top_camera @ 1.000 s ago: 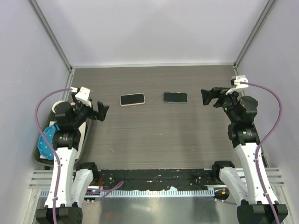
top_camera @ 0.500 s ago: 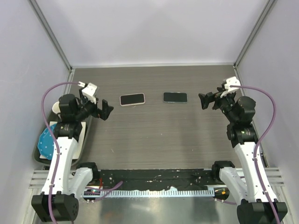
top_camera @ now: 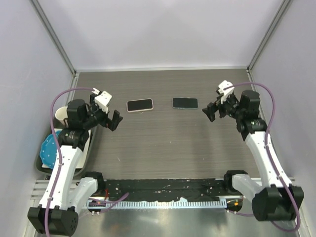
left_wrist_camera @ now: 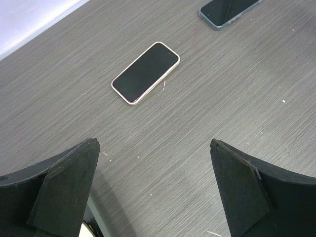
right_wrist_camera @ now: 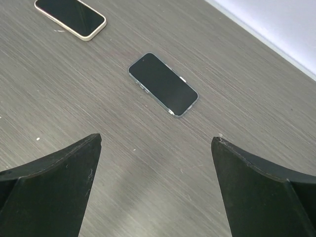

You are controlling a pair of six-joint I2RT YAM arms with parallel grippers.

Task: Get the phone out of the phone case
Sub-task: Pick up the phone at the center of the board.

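Observation:
Two phones lie face up at the back of the table. One has a cream-rimmed phone case [top_camera: 139, 104] [left_wrist_camera: 145, 72] [right_wrist_camera: 70, 17]; the other is a dark phone with a grey-blue rim [top_camera: 185, 102] [right_wrist_camera: 163, 84] [left_wrist_camera: 228, 10]. My left gripper [top_camera: 114, 120] [left_wrist_camera: 153, 143] hovers open to the left of and nearer than the cream-rimmed one, with nothing between its fingers. At the right, my right gripper [top_camera: 210, 111] [right_wrist_camera: 157, 138] is open and empty, just right of and a little nearer than the dark phone.
A dark tray [top_camera: 86, 148] at the left table edge holds a blue cloth [top_camera: 48, 150] and a white cup [top_camera: 60, 114]. Grey walls close in the back and both sides. A metal rail [top_camera: 168, 202] runs along the near edge between the arm bases.
Both arms have swung inward toward the table's middle. The left gripper moved right and slightly nearer; the right gripper moved left toward the dark phone. Both stayed open; the phones have not moved.

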